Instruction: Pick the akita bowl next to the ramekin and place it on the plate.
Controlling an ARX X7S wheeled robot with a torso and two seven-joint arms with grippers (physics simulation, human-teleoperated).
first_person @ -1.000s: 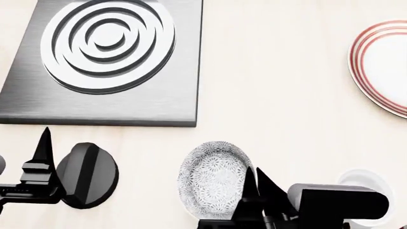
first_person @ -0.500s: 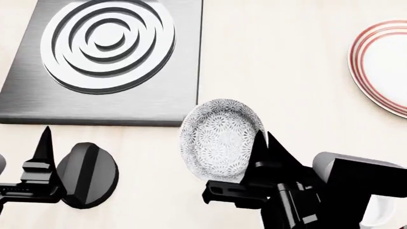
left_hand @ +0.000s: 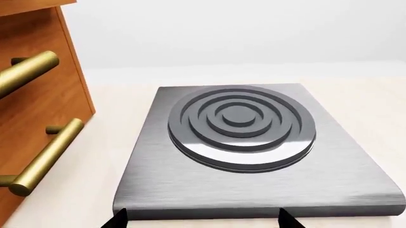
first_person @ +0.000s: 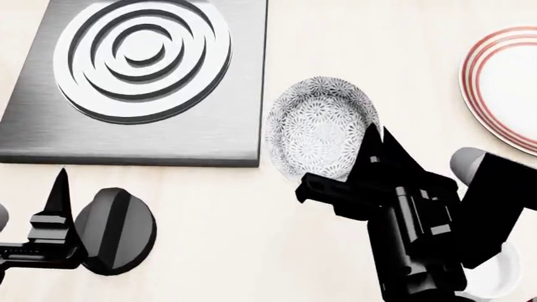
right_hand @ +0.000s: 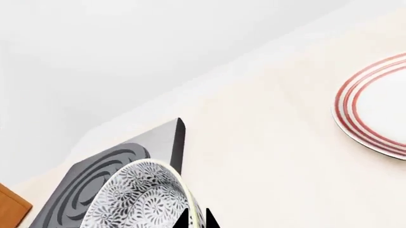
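The akita bowl (first_person: 319, 129), grey-white with a floral pattern, hangs tilted above the pale counter, just right of the burner slab. My right gripper (first_person: 376, 139) is shut on its rim, one finger inside and one outside. The right wrist view shows the same grip (right_hand: 195, 219) on the bowl (right_hand: 136, 202). The plate (first_person: 503, 88), white with red stripes, lies at the far right, cut off by the view's edge, and also appears in the right wrist view (right_hand: 374, 111). The ramekin (first_person: 495, 277) peeks out under my right arm. My left gripper (left_hand: 201, 221) is open and holds nothing.
A brushed-metal burner slab (first_person: 143, 75) with raised concentric rings lies at the back left and fills the left wrist view (left_hand: 241, 142). A wooden cabinet (left_hand: 38, 95) with brass bar handles (left_hand: 47, 154) stands beside it. A finger of my left gripper (first_person: 57, 195) points up at the near left.
My right gripper has lifted the akita bowl off the counter and carried it away from me and rightward, closer to the plate. The left arm has not moved.
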